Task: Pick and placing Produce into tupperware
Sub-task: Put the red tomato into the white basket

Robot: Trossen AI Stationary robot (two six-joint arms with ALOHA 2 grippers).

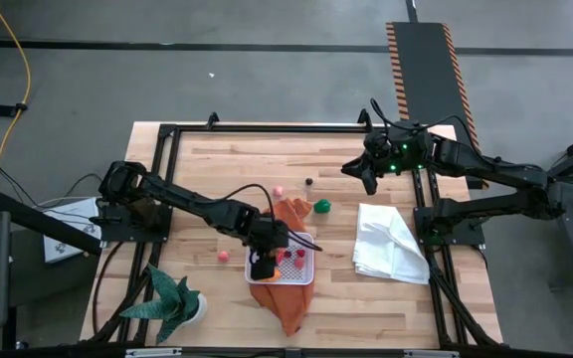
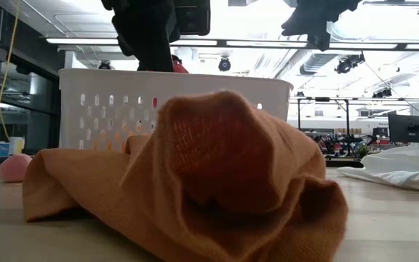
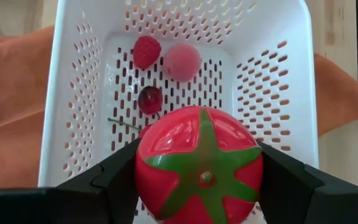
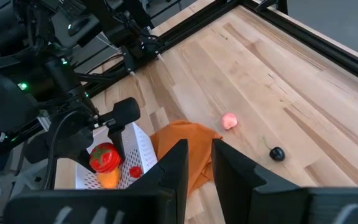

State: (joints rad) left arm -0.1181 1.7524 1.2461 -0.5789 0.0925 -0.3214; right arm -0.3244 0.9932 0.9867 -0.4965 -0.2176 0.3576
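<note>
Tomato in my left jaws, held over the tupperware.

My left gripper (image 3: 199,186) hangs directly above the white tupperware (image 1: 302,275), its jaws spread wide around a red toy tomato (image 3: 199,165) with a green star-shaped top, one jaw pressed to each side of it. Below the tomato, on the tupperware's perforated floor, lie a raspberry (image 3: 146,51), a pale pink ball (image 3: 182,61) and a dark cherry (image 3: 150,99). The tupperware sits on an orange cloth (image 1: 288,306) on the counter (image 1: 466,298). Beyond the tupperware, toward the far edge of the counter, lie a small pink fruit (image 4: 229,121), a dark round piece (image 4: 277,153) and a green piece (image 1: 321,207); another pink piece (image 1: 224,256) lies just beside the tupperware. My right gripper (image 4: 199,158) waits well away from the tupperware above the far right corner, jaws nearly together with only a narrow gap, empty.
</note>
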